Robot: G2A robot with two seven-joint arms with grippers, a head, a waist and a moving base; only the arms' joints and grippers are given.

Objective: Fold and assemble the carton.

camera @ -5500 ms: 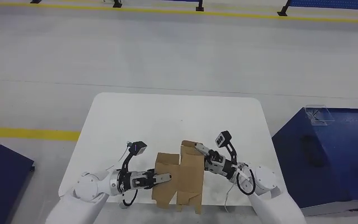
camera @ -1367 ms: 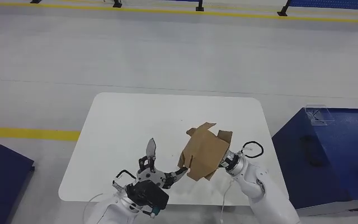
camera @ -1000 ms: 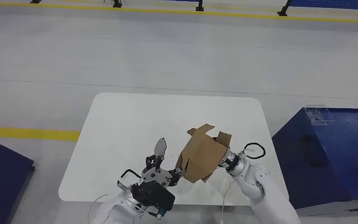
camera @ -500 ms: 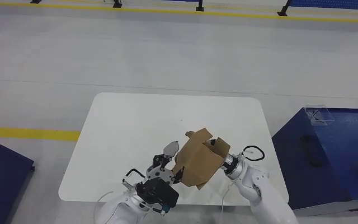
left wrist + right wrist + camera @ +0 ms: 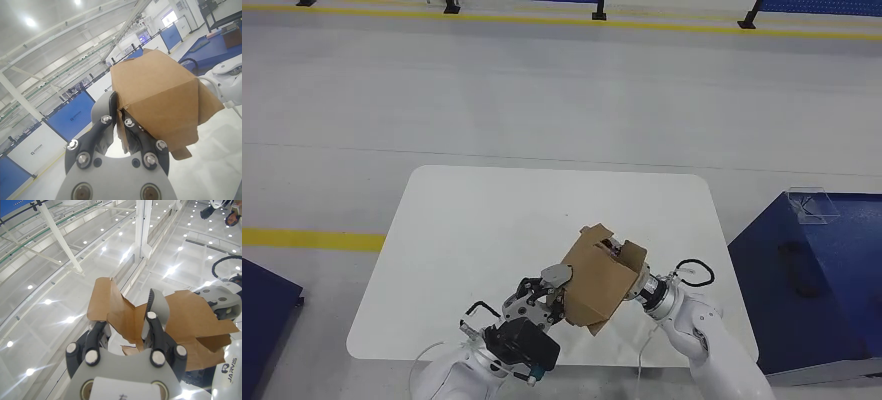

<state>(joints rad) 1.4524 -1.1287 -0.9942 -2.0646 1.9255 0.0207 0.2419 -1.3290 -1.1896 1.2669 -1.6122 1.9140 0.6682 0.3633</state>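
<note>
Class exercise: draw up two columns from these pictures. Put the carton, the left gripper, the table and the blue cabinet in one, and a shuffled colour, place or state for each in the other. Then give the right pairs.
Things
1. carton
2. left gripper
3. table
4. blue cabinet

Descriptions
A. white, with rounded corners
B. shut on a cardboard edge
C. standing on the floor beside the table
D. brown, between the two arms

Pairs: 1-D, 2-B, 3-A, 4-C
</note>
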